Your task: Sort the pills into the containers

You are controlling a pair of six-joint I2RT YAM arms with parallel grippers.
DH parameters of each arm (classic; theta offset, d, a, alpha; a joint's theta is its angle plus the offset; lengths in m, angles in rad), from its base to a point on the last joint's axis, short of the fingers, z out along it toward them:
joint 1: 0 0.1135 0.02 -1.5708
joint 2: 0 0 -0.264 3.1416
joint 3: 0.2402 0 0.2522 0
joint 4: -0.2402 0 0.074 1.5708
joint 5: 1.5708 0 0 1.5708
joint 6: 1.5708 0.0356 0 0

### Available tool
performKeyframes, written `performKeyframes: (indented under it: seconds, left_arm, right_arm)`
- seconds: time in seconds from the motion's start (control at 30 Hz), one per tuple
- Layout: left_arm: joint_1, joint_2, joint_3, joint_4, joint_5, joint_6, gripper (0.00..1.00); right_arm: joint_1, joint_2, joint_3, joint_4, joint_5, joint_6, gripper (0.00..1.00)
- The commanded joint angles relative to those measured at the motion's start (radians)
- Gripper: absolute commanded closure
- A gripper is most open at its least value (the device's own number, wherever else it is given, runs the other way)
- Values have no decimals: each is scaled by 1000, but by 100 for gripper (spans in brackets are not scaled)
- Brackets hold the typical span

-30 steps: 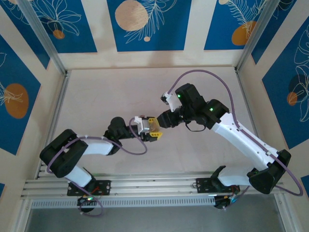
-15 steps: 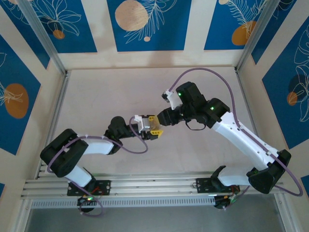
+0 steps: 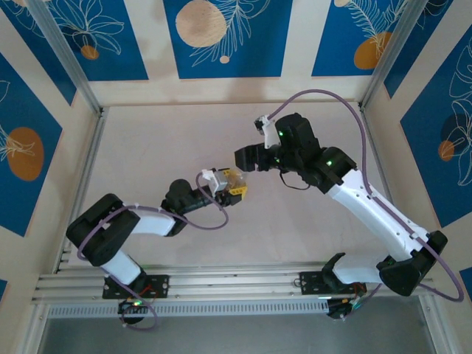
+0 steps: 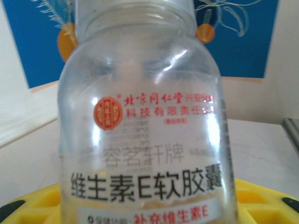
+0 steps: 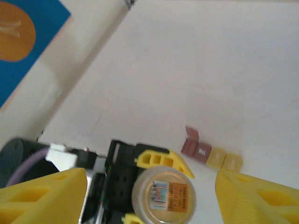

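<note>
White arm links [image 3: 369, 210], black joints [image 3: 99, 236], purple cables [image 3: 324, 93], yellow jaws

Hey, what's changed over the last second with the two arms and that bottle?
The right gripper opened, let go of the pill bottle and drew away from it. The left gripper stayed shut on the bottle, barely moving.

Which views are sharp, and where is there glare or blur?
Top external: evenly lit and sharp, no hard shadows on the table. Left wrist: the label on the bottle reads clearly, but white glare streaks its glass and the background is soft. Right wrist: the whole picture is slightly blurred, the yellow fingers at the lower corners most, the containers fuzzy.
</note>
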Motion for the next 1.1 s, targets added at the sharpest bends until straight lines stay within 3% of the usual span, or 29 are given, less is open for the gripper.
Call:
performKeyframes:
  seconds: [0.0, 0.23, 0.57, 1.07]
  left_arm:
    - [5, 3, 16, 52, -126, -60, 100]
    - [5, -22, 22, 11, -214, -46, 100]
    - [5, -57, 39, -51, -276, -8, 100]
    - [5, -69, 51, -51, -269, 5, 100]
  right_arm:
    - [38, -5, -26, 158, 154, 53, 25]
    - [49, 100, 26, 156, 205, 93, 25]
    - [63, 168, 51, 111, 195, 123, 35]
    - [54, 186, 23, 118, 157, 151, 42]
